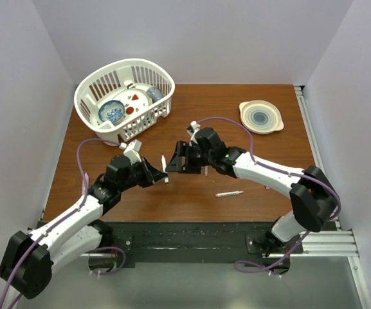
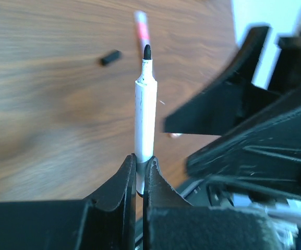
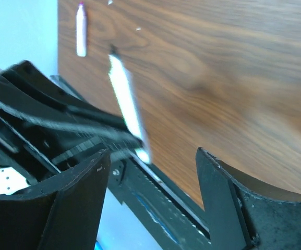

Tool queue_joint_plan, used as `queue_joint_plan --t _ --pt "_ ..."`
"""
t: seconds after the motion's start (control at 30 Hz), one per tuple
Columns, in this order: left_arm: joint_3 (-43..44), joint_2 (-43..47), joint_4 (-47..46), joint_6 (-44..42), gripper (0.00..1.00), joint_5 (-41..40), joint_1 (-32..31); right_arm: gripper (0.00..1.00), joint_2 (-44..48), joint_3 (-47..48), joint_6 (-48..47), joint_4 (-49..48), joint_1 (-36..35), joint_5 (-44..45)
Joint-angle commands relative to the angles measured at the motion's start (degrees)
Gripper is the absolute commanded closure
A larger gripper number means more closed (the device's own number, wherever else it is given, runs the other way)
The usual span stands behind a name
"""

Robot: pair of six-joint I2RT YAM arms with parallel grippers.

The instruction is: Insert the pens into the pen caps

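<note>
Plainly, left fingers (image 2: 120, 194) clamped on white pen (image 2: 145, 117), its base hidden, right fingers (image 3: 224, 194) spread, empty.

Smooth white plastic pen (image 2: 145, 114), wood-grain table (image 2: 46, 130) with slight sheen

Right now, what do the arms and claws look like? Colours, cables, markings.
Left arm and right arm match: white link shells, bulky black joints, a lilac cable looped along each. Small green light near the right wrist. Left claw and right claw: matte black, tapering fingers. No markings readable.
</note>
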State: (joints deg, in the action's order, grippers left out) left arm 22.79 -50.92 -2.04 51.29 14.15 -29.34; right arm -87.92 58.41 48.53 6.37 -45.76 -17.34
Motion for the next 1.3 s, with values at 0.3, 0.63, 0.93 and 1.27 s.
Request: queue_joint_plan --t 0.3,0.63,0.93,1.27 --pt "-3.71 3.98 -11.93 -3.39 1.0 12.21 -0.36 0.64 -2.35 4.26 2.71 -4.78 -2.67 4.51" --pt "-1.87 4.51 -11.84 -4.0 0.79 13.71 -0.36 1.0 0.28 4.34 1.3 -5.49 -3.46 4.6" --pt "-2.04 4.07 -14.83 -3.56 0.7 15.82 -0.36 1.0 3.98 1.88 1.39 -11.64 -3.64 1.88" --pt "-0.81 0.91 -18.87 -4.27 1.0 18.8 -0.36 1.0 2.76 2.32 -2.21 -10.15 -5.22 -1.63"
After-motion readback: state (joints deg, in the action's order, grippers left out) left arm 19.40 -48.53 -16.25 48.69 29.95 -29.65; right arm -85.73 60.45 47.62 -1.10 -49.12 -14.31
